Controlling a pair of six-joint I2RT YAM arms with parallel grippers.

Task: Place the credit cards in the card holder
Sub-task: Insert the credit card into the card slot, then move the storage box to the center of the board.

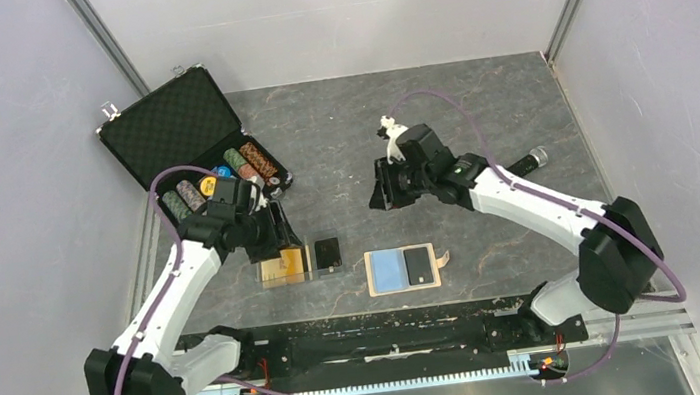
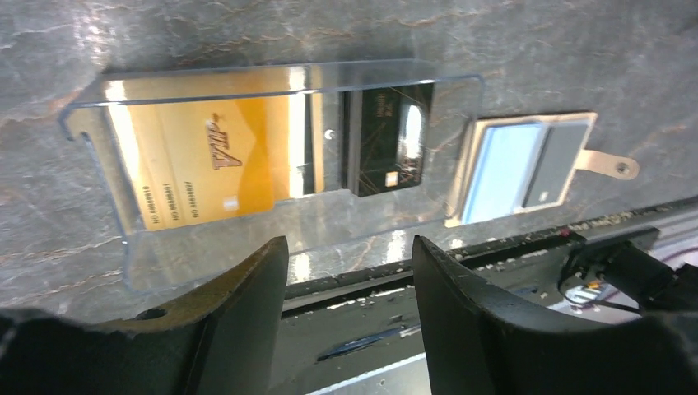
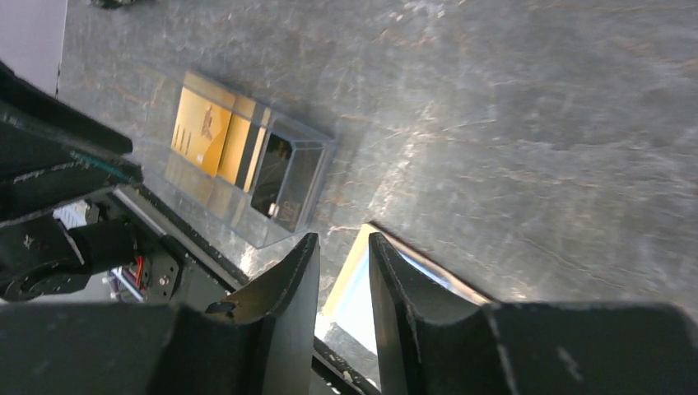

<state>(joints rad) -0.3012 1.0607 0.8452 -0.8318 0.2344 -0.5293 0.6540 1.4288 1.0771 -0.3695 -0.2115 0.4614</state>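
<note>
The left tool (image 2: 347,255) hangs open and empty over the clear box (image 2: 214,239). In the overhead view the box lies on the worktop (image 1: 478,121) at the tool's 6 o'clock, with the chip case (image 1: 171,129) off at 10 o'clock. The gold card (image 2: 197,160) fills the box's wide section, and the black card (image 2: 393,136) sits in the narrow section at its 3 o'clock end. The card holder (image 2: 535,118) lies open and flat just beside the box, again at 3 o'clock, with its snap tab (image 2: 609,163) pointing away. The right tool (image 3: 343,240) hovers at the holder's 12 o'clock, fingers parted only a little, with nothing between them.

The step in hand, I judge, is fetching a card from the box. A flat card gives little to pinch, so it is best slid toward the box's open side and gripped by a short edge. That leaves the other end free to enter a pocket while the right tool steadies the holder.

From overhead the box is nearly invisible and the black card looks loose on the worktop. The left wrist view shows the box walls around both cards. It also shows a dark grey panel beside the holder's blue pocket, which may be a card already in place or only lining. The right wrist view catches just a corner of the holder.
</note>
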